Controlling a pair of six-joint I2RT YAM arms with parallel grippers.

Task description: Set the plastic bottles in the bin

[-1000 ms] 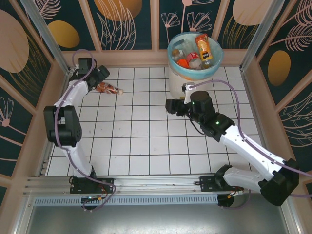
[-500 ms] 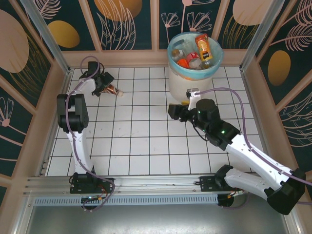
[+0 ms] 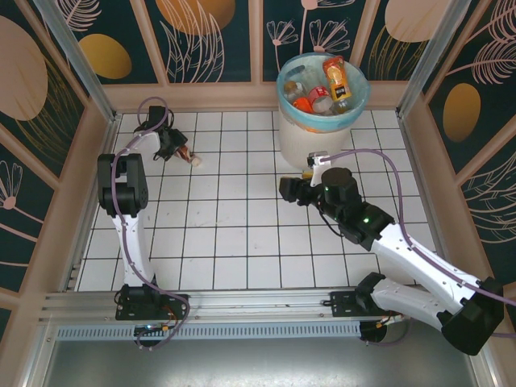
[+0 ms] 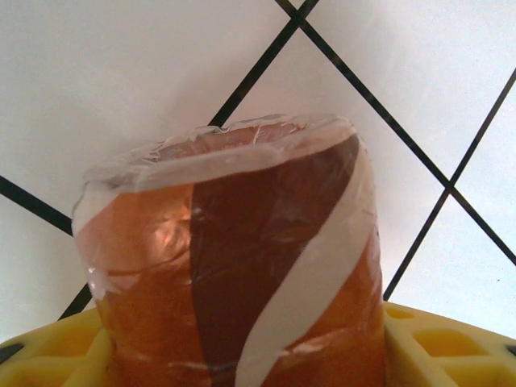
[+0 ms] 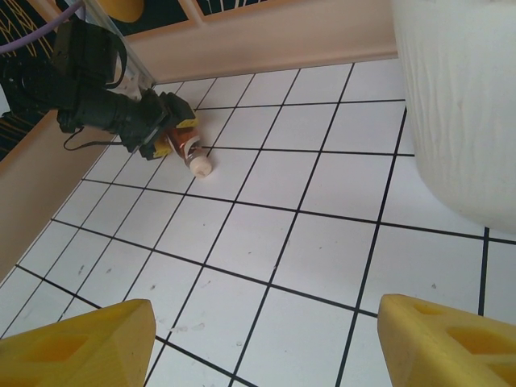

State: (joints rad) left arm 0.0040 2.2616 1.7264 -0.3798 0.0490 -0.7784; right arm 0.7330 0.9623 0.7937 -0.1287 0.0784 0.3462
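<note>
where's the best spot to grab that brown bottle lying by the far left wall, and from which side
Take the brown bottle around its labelled middle, jaws across its width, coming down from above. It lies on its side on the tiles, pale cap toward the table's centre, so the round body is the widest, most exposed part; the neck tapers.

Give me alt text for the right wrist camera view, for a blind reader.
The left pincer grips a brown bottle lying on the white tiled table, upper left. The white bin rises at right; the right pincer stands open at the bottom.
</note>
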